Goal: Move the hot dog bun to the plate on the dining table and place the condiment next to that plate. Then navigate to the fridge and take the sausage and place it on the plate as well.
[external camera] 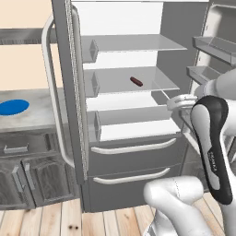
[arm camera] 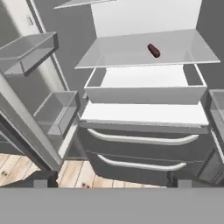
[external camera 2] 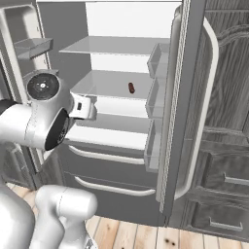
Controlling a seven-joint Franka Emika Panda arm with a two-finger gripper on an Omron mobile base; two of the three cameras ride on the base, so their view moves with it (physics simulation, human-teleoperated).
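A: Kitchen floor is light wood planks (external camera: 55, 216); we face the fridge (external camera: 133, 170) with both doors swung wide, white shelves lit inside.

B: We log the sausage (external camera: 136, 81) on the middle shelf (external camera: 152, 80), lying alone, right of centre in the left base view, slightly slanted. Same reddish-brown stick in the right base view (external camera 2: 131, 88) and the hand view (arm camera: 153, 50).

A: Tool (arm camera: 109, 180)?

B: Its two dark tips stand far apart at the bottom of the hand view, nothing between them. It is well short of the sausage, aimed toward the drawers (arm camera: 144, 140) below.

A: Anything beside the fridge?

B: We note a blue disc (external camera: 13, 107) on the grey tabletop (external camera: 41, 117) to the left, above dark cabinets (external camera: 37, 179).
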